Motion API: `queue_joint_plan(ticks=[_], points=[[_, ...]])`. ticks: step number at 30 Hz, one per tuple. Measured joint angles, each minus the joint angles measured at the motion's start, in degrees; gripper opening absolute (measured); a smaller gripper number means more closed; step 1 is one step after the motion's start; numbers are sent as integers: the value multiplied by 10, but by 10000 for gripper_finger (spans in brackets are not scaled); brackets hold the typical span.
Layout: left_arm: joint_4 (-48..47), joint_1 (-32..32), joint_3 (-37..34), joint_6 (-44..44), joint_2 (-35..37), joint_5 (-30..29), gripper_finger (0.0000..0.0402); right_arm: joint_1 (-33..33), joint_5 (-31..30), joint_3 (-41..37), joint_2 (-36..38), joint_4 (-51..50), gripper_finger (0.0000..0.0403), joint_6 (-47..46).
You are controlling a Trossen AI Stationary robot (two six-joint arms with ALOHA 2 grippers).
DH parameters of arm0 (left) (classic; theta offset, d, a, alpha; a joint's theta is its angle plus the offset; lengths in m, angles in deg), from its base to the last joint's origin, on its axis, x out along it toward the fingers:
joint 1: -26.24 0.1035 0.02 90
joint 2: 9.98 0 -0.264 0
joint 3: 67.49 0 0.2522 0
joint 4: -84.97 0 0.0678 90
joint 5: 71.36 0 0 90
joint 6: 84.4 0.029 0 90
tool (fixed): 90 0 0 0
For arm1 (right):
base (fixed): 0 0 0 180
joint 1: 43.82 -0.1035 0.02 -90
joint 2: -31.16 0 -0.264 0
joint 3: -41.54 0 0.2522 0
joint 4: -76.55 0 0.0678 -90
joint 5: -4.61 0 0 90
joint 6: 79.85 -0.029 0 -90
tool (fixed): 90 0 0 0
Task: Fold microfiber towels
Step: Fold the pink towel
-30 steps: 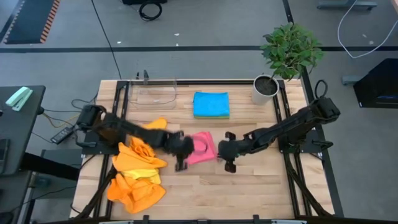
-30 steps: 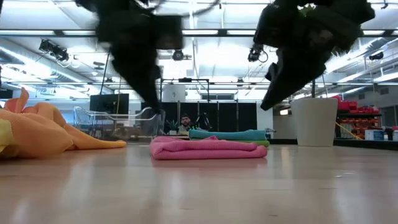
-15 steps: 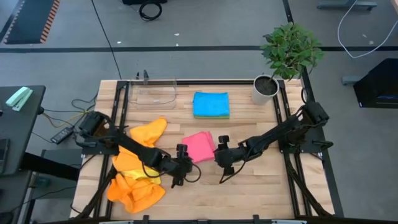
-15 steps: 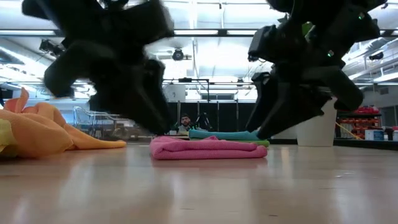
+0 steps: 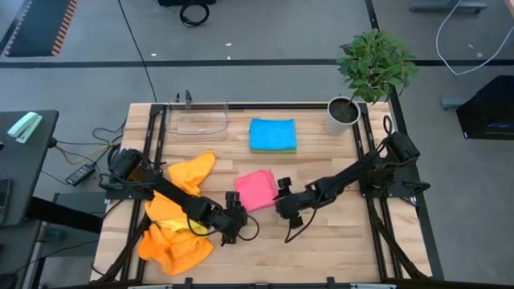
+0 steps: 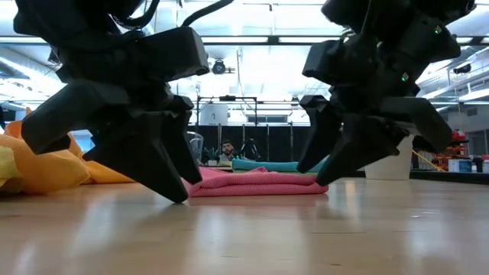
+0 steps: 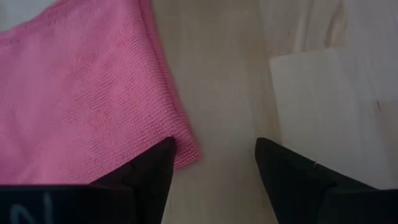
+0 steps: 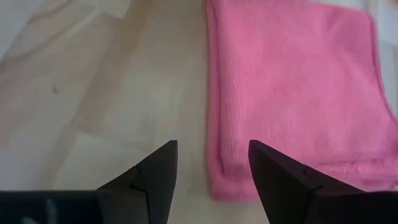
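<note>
Both grippers, left (image 5: 234,222) and right (image 5: 284,207), have come down open to the near corners of the folded pink towel (image 5: 254,189), which lies flat between them, just beyond their spread fingertips.

Bright overhead lights, backlit low view

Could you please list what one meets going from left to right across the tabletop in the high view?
Orange and yellow towel pile → left hand → pink towel → right hand → white plant pot.
</note>
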Motion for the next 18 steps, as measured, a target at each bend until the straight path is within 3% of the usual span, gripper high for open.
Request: queue_joint_plan(ticks=[10, 18], points=[[-8, 0, -1, -13, 8, -2, 220, 37, 51, -22, 0, 3, 201, -9], [-7, 12, -1, -56, 3, -10, 216, 36, 66, -34, 1, 18, 157, -21]])
